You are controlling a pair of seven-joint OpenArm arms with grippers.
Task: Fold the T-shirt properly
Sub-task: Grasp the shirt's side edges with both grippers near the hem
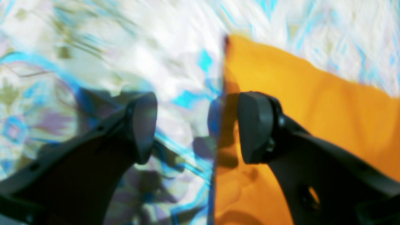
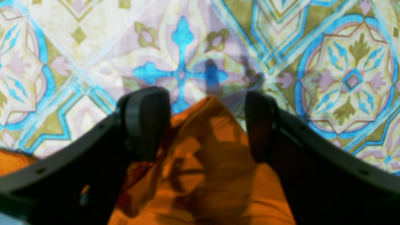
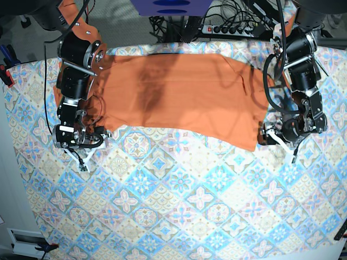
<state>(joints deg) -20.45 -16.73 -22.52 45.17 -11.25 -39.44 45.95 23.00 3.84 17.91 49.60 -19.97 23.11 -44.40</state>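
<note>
No legible text, labels, brand marks, numbers or signs in any of the three views. The T-shirt [image 3: 179, 97] is plain orange with no print. The patterned cloth [image 3: 190, 206] carries only ornamental tile motifs, no lettering. The power strip [image 3: 238, 30] at the bottom left of the base view is too small to show any marking. Both wrist views are blurred; the black gripper fingers [image 1: 142, 126] show no readable marks.
</note>
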